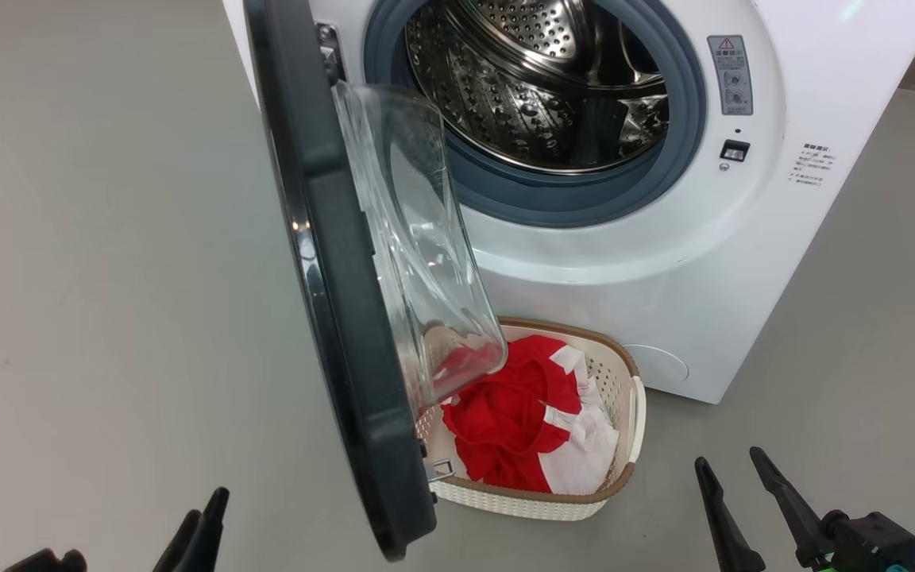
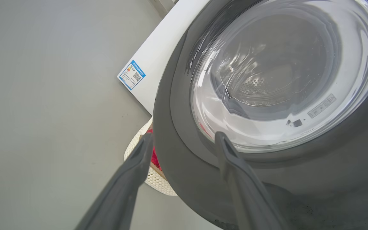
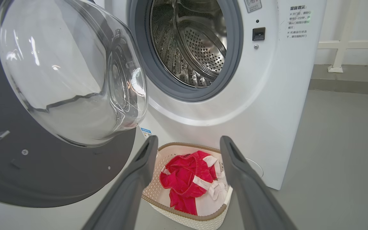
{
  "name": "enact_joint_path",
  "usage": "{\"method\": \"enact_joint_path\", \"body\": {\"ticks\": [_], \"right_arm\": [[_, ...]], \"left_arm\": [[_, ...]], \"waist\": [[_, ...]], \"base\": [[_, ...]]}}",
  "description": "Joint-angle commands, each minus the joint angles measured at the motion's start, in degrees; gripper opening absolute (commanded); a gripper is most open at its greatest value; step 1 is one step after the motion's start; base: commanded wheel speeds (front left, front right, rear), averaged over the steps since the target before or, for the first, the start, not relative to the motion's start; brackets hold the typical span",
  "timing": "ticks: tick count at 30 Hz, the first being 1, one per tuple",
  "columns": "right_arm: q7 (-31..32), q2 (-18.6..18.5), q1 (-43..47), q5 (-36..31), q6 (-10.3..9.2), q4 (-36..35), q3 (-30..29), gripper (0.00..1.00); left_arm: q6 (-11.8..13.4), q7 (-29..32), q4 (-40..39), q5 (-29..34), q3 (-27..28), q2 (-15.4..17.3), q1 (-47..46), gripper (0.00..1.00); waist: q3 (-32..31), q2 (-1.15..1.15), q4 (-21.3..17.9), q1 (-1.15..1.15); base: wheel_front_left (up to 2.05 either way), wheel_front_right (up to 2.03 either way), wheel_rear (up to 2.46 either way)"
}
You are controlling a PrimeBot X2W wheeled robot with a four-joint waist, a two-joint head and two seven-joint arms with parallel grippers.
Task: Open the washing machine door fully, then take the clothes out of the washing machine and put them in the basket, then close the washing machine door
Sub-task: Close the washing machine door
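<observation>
The washing machine [image 1: 664, 302] stands with its steel drum [image 1: 537, 87] bare inside. The washing machine door [image 1: 330, 318] is swung out towards me, edge-on, and its glass bowl [image 1: 418, 238] hangs over the basket [image 1: 577, 332]. The basket sits on the floor in front of the machine. It holds the clothes [image 1: 505, 421], red fabric with white pieces. My left gripper [image 1: 205, 508] is open at the lower left, outside the door and apart from it. Seen from the left wrist, the left gripper [image 2: 184, 135] faces the door's dark rim [image 2: 184, 179]. My right gripper [image 1: 727, 457] is open and low, right of the basket. From the right wrist, that gripper [image 3: 189, 139] frames the clothes [image 3: 184, 179].
Grey floor [image 1: 92, 278] stretches wide to the left of the door and to the right of the machine. A blue label [image 2: 132, 75] sits low on the machine's side. A white railing post [image 3: 340, 54] stands by the back wall on the right.
</observation>
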Motion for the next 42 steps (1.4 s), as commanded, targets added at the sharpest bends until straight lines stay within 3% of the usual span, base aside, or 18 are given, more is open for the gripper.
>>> {"method": "enact_joint_path", "body": {"ticks": [1, 6, 9, 19, 29, 35, 42], "right_arm": [[-0.37, -0.81, -2.18, -0.33, 0.43, -1.16, 1.17, 1.00], [-0.37, -0.90, -2.24, -0.31, 0.43, -1.06, 1.16, 1.00], [-0.37, -0.89, -2.13, -0.29, 0.43, -1.04, 1.09, 1.00], [-0.37, -0.72, -2.11, -0.31, 0.43, -0.72, 1.37, 1.00], [-0.37, -0.58, -2.22, -0.18, 0.43, -0.85, 1.58, 1.00], [-0.37, -0.47, -2.33, -0.16, 0.43, -0.77, 1.37, 1.00], [-0.37, -0.42, -2.38, -0.19, 0.43, -0.63, 1.35, 1.00]], "left_arm": [[-0.37, -0.99, -0.56, 0.72, 1.87, 1.44, -1.27, 1.00], [-0.37, -3.26, 1.99, 6.17, 0.87, 0.79, -1.26, 1.00], [-0.37, -3.40, 2.74, 12.69, 4.37, -0.76, -1.21, 1.00], [-0.37, -3.43, -0.05, 44.10, 16.61, -8.95, 2.86, 1.00], [-0.37, -3.44, -8.77, 66.05, 22.48, -15.64, 6.85, 1.00], [-0.37, -3.44, -11.89, 71.19, 23.62, -18.45, 8.83, 1.00], [-0.37, -3.44, -12.21, 72.50, 24.39, -19.88, 9.46, 1.00]], "waist": [[0.06, 0.00, -0.02, 0.00], [0.02, 0.00, -0.05, 0.00], [-0.14, 0.00, 0.11, 0.00], [-0.97, 0.00, 0.60, 0.00], [-1.24, 0.00, 0.40, 0.00], [-1.20, 0.00, 0.20, 0.00], [-0.94, 0.00, 0.04, 0.00]], "base": [[0.00, 0.00, 0.00], [0.00, 0.00, 0.00], [0.00, 0.00, 0.00], [0.00, 0.00, 0.00], [0.00, 0.00, 0.00], [0.00, 0.00, 0.00], [0.00, 0.00, 0.00]]}}
